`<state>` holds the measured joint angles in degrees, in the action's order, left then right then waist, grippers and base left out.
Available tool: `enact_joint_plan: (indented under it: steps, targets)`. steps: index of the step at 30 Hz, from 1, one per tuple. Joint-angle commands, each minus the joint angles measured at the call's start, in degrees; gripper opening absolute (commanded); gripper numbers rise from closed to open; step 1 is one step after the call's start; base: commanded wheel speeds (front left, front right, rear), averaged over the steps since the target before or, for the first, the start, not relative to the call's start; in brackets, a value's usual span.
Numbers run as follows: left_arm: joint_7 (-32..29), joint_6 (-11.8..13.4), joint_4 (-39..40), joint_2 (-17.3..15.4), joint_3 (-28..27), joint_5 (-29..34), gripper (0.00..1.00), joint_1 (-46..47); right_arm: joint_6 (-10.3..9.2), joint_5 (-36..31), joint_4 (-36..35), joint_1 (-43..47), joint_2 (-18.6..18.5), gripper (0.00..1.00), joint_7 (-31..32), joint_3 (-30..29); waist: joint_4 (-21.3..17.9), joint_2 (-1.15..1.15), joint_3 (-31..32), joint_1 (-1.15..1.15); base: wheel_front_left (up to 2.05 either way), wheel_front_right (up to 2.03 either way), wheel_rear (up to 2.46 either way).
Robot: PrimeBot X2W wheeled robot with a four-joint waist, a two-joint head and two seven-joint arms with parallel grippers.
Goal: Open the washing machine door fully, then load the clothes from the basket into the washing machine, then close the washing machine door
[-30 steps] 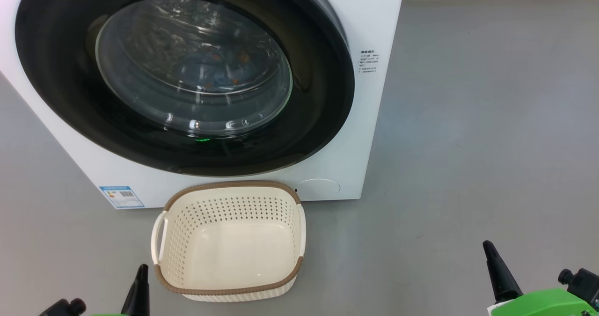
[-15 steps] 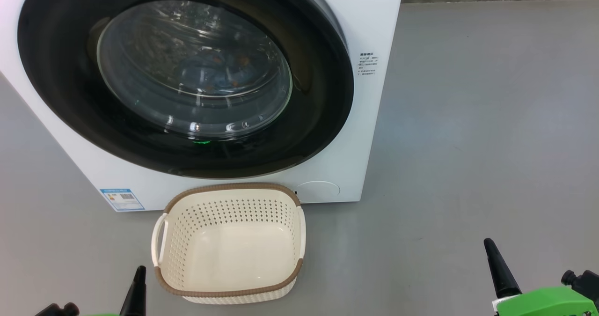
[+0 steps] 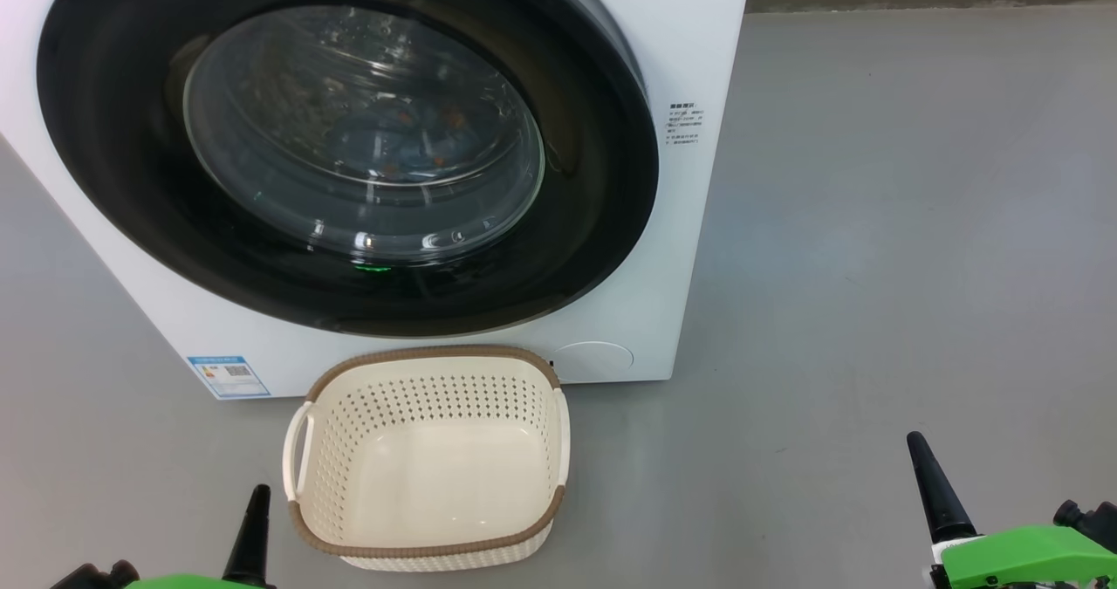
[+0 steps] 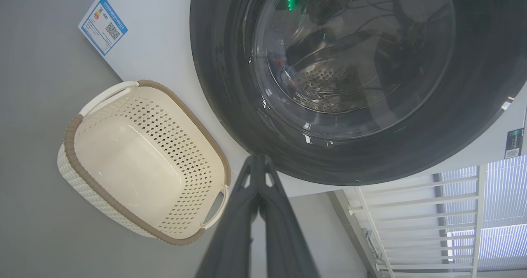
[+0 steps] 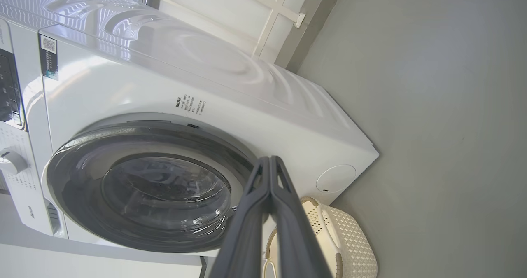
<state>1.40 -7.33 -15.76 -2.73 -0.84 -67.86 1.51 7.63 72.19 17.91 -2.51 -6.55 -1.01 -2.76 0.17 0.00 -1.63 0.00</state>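
The white washing machine [image 3: 689,48] stands ahead with its black-rimmed washing machine door [image 3: 593,188] lying against its front. Through the glass, blurred light blue clothes [image 3: 410,135] with orange specks lie in the drum. The cream basket [image 3: 419,388] sits on the floor just below the door with nothing in it. My left gripper [image 3: 255,519] is shut, low to the basket's left, nothing in it. My right gripper [image 3: 929,484] is shut, far to the right over bare floor. The wrist views show each pair of fingers pressed together: left gripper [image 4: 258,158], right gripper [image 5: 269,159].
Grey floor [image 3: 873,266] spreads to the right of the machine. A blue label sticker [image 3: 229,376] and a round service cap [image 3: 593,358] mark the machine's lower front. A white railing [image 4: 411,212] stands beyond the machine's far side.
The head camera has tipped slightly, so machine and basket sit a little lower in the picture. Both grippers stay shut; the right one is a touch higher in view.
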Motion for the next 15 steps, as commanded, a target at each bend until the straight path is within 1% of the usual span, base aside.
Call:
enact_joint_plan:
  steps: [1,15]
  targets:
    - [-0.6,-0.1,1.5,-0.9,-1.8,-2.0,0.00,2.5,-0.10,1.6,-1.8,-2.3,0.1,0.00,0.6,0.3,0.0,0.00,0.1,0.00,0.00,0.00,0.00]
    - [-3.0,-0.1,1.6,-0.9,-2.9,-10.3,0.00,3.2,-0.11,8.3,-2.5,-2.8,1.3,0.00,3.0,-1.1,-0.1,0.00,0.6,0.00,0.00,0.00,0.00]
